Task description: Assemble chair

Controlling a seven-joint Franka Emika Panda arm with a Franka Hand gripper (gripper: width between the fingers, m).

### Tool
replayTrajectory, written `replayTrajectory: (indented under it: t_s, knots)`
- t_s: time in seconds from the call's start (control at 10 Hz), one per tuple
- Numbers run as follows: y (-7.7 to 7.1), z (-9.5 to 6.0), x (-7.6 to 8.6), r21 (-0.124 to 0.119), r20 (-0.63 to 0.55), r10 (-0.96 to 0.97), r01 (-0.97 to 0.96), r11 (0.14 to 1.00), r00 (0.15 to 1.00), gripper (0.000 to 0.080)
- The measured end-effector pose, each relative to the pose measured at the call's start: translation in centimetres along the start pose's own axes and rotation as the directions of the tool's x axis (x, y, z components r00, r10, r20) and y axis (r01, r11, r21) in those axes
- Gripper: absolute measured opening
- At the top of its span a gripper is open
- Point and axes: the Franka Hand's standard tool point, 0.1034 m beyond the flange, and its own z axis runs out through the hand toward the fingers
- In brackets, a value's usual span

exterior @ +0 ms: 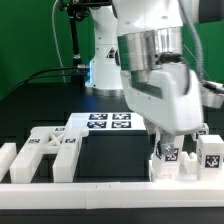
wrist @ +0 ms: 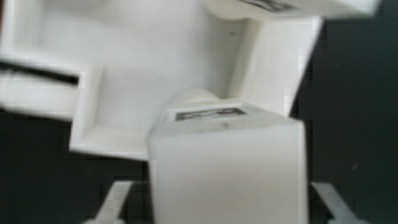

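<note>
Where the gripper stood: over the table's (exterior: pixel 110 160) near edge, toward the exterior view's right. The gripper (exterior: pixel 168 148) pointed straight down, a finger on either side of a tagged block (exterior: pixel 166 166).
Grip: the jaws were drawn in about halfway and flanked the block closely. Whether the pads were actually pinching it, neither view showed, so no call there.
Why that pose: it looked like turning the block in place. The block stood upright and offered two flat, parallel sides, a sensible way to take a chunky piece.
Block up close: it filled the middle of the wrist view, plain white, boxy and square-cornered, with a tag on one face too blurred to read.
Slab (wrist: pixel 151 85): a broad white chair piece with an angular outline lay just beyond the block. Touching or not, I couldn't tell.
Second tagged block (exterior: pixel 212 152): it stood just beside the first, further to the exterior view's right and clear of the fingers, probably waiting its turn.
Other chair parts (exterior: pixel 50 152): white bars and crossed pieces lay along the near edge toward the exterior view's left, well apart from the gripper. They sat against the border rail (exterior: pixel 100 188), which I'd guess kept them squared up.
Marker board (exterior: pixel 105 122): it lay flat mid-table behind the arm, carrying tags only.
Chair overall: the pieces looked loose, so by my reckoning most of the joining was yet to come.
</note>
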Motion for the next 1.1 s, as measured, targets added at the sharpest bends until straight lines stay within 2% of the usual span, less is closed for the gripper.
replayTrajectory:
  t_s: [0.1, 0.3, 0.4, 0.5, 0.6, 0.8, 0.9, 1.1]
  knots:
    - [0.1, 0.0, 0.2, 0.011, 0.024, 0.115, -0.115, 0.993, 0.993, 0.0293]
    - [0.2, 0.1, 0.0, 0.006, 0.029, 0.225, -0.226, 0.974, 0.974, 0.0293]
    - [0.2, 0.1, 0.0, 0.007, 0.029, 0.190, -0.190, 0.982, 0.981, 0.0392]
    - [0.2, 0.1, -0.2, 0.007, 0.023, 0.068, -0.069, 0.998, 0.997, 0.0531]
    - [0.2, 0.1, -0.6, 0.005, 0.025, -0.089, 0.089, 0.996, 0.996, 0.0612]
    - [0.5, 0.0, -0.8, 0.011, 0.026, -0.387, 0.386, 0.922, 0.922, 0.0642]
    - [0.7, 0.0, -0.5, 0.027, -0.007, -0.427, 0.427, 0.904, 0.904, 0.0647]
    - [0.8, 0.1, -0.3, 0.021, -0.008, -0.519, 0.519, 0.854, 0.855, 0.0649]
